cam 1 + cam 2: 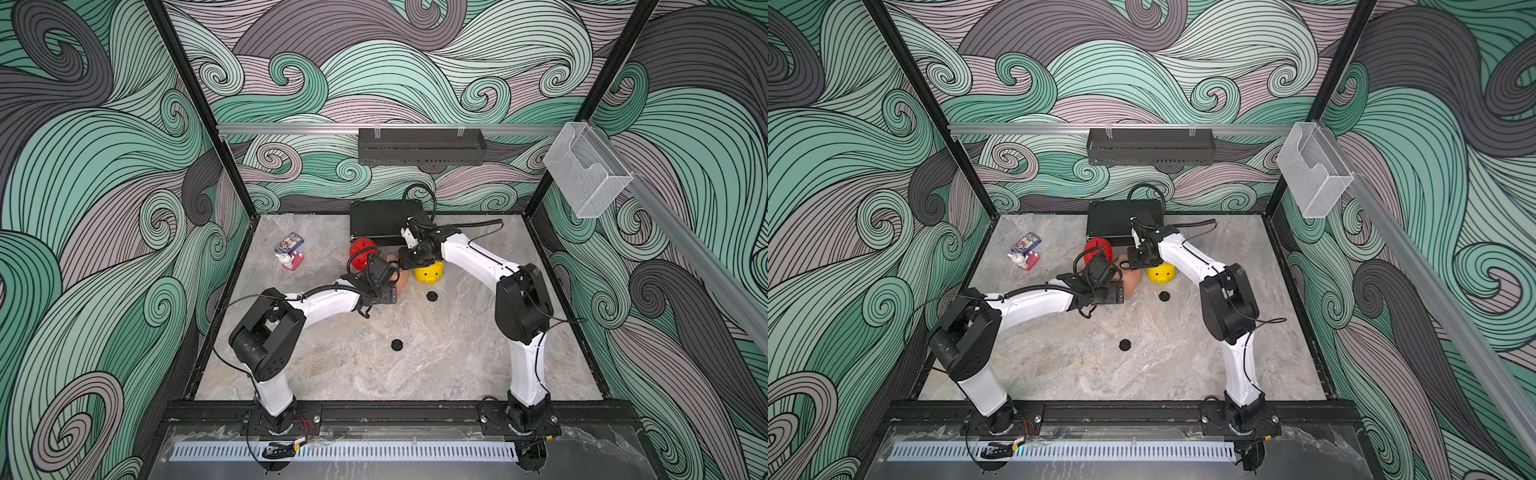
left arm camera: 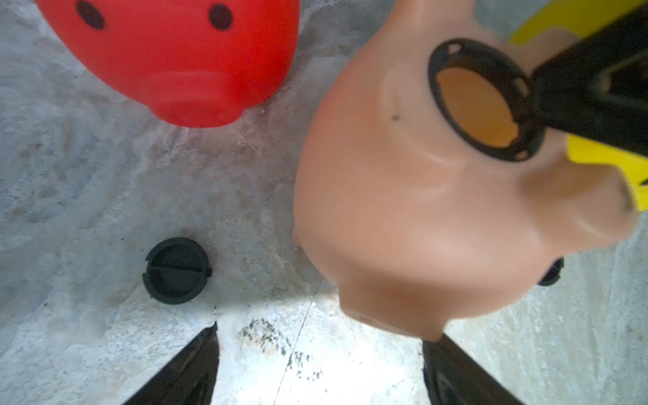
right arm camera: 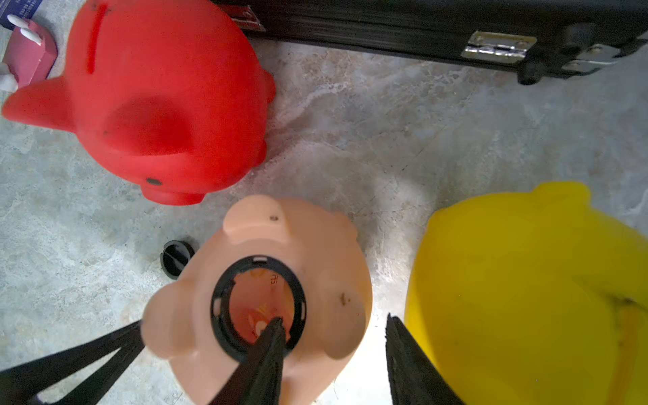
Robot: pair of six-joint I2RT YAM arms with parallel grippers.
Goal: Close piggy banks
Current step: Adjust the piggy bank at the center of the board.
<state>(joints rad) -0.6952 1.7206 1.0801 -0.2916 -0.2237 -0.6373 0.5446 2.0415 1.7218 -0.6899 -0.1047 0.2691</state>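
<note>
The peach-pink piggy bank (image 3: pixel 333 266) lies belly up between the red piggy bank (image 3: pixel 164 98) and the yellow piggy bank (image 3: pixel 526 298). Its black-ringed belly hole (image 3: pixel 259 305) is uncovered. My right gripper (image 3: pixel 333 319) is open over the pig's side: one finger is over the hole's rim, the other stands outside, apart from the pig and next to the yellow one. My left gripper (image 2: pixel 321 368) is open just in front of the peach pig (image 2: pixel 403 217), one finger beside its end. A black plug (image 2: pixel 177 270) lies on the floor near the red pig (image 2: pixel 175 52).
Two more black plugs (image 1: pixel 432 296) (image 1: pixel 397 344) lie on the marble floor nearer the front. A black case (image 1: pixel 386 222) stands at the back wall behind the pigs. A card box (image 1: pixel 289 243) and a pink toy (image 1: pixel 292 262) sit at the back left.
</note>
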